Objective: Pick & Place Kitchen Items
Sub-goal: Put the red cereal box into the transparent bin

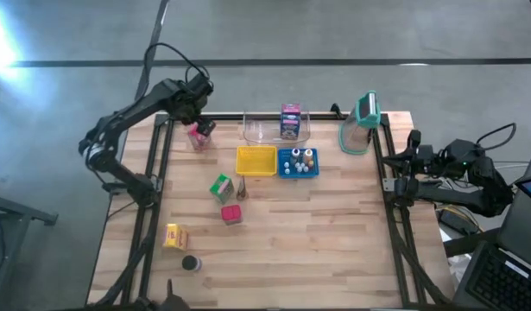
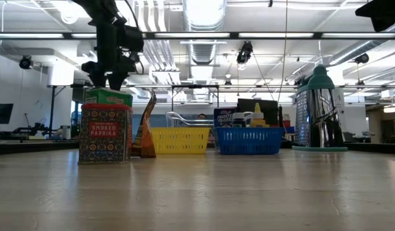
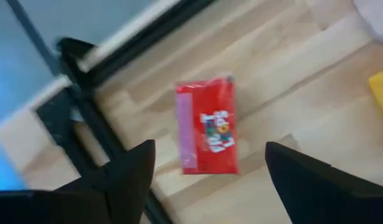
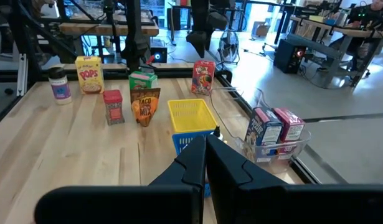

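Labels read SMOKED PAPRIKA tin (image 2: 105, 133), POPS carton (image 4: 89, 74).

- Two flat square baskets stood on the bench: one yellow basket (image 1: 256, 161) and one blue basket (image 1: 298, 163).
- One clear tray (image 1: 262, 131) held two cartons (image 4: 273, 129).
- One metal box grater with a teal handle (image 1: 362, 123).
- One red carton (image 3: 207, 126) lay apart.
- One yellow carton (image 1: 175, 236), one green carton (image 1: 220, 187), one paprika tin (image 2: 105, 133), one dark-capped bottle (image 4: 60, 83).
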`<state>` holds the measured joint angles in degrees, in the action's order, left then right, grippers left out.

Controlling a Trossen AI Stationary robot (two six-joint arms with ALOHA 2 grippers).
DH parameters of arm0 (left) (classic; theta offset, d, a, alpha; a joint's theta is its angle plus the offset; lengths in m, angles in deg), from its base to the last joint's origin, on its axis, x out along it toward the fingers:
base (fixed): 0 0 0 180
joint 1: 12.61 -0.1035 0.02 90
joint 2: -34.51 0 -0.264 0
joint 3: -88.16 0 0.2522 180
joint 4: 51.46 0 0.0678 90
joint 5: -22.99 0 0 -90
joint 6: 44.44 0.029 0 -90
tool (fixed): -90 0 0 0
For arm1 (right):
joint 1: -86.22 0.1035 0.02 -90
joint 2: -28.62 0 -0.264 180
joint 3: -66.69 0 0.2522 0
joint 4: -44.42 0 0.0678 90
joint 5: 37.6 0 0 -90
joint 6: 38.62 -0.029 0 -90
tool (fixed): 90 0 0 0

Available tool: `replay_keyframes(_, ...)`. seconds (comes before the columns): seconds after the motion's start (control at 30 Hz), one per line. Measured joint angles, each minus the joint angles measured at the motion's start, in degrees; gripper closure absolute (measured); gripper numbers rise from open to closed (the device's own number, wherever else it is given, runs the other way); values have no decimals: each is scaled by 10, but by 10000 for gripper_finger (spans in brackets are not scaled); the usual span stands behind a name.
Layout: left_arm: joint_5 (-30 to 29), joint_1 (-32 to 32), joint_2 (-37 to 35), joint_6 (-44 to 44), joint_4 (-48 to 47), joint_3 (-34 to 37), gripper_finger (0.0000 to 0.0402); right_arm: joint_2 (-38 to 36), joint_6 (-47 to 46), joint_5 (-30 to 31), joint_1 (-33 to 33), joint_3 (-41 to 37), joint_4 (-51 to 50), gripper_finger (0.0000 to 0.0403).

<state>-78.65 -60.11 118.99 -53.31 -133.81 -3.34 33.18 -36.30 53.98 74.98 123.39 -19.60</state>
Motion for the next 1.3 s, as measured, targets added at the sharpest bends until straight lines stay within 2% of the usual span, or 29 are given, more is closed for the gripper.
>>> replay_keyframes(0.13, 22, -7, 14, -16, 1, 3, 90, 0, 0, 0, 0, 0, 0, 394)
replay_keyframes(0.77, 28, -19, 93, -56, 13, 12, 94, 0, 0, 0, 0, 0, 0, 394)
replay_keyframes(1.3, 30, -31, 143, -49, 47, 19, 94, 0, 0, 0, 0, 0, 0, 394)
